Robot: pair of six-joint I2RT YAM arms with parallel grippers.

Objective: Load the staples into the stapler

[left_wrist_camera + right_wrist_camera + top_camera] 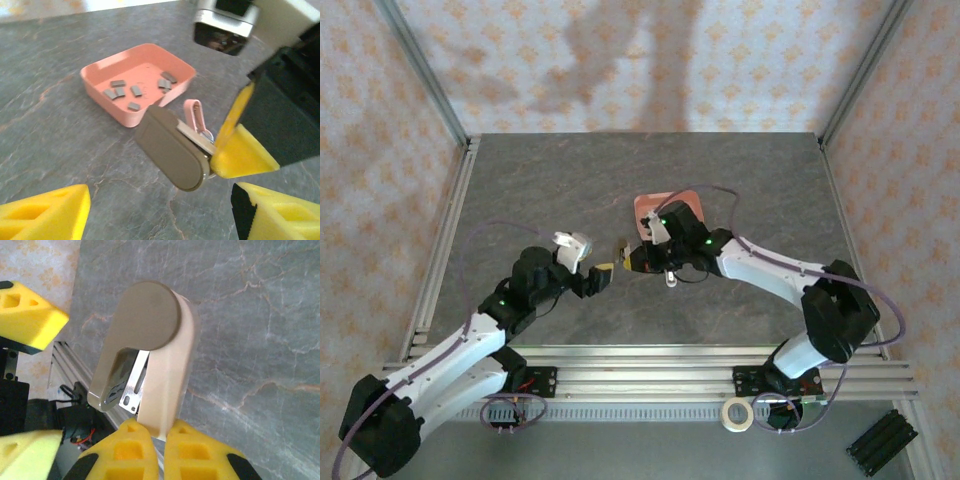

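The stapler (155,352) is a small taupe and pale-beige piece with a silvery metal part showing under its lid. My right gripper (162,442) is shut on its pale base and holds it above the table. From the left wrist, the stapler (172,147) hangs just ahead of my left gripper (160,215). That gripper is open, and only bare table lies between its fingers (47,215). Several grey staples (135,90) lie in the pink tray (102,97) behind. From above, both grippers, left (605,272) and right (631,260), meet at the stapler (620,247).
The pink tray (685,203) sits just behind the right gripper at mid-table. A pink loop strap (194,112) lies on the table. A tape roll (737,413) and a black block (882,440) lie beyond the near rails. Metal frame posts edge the table.
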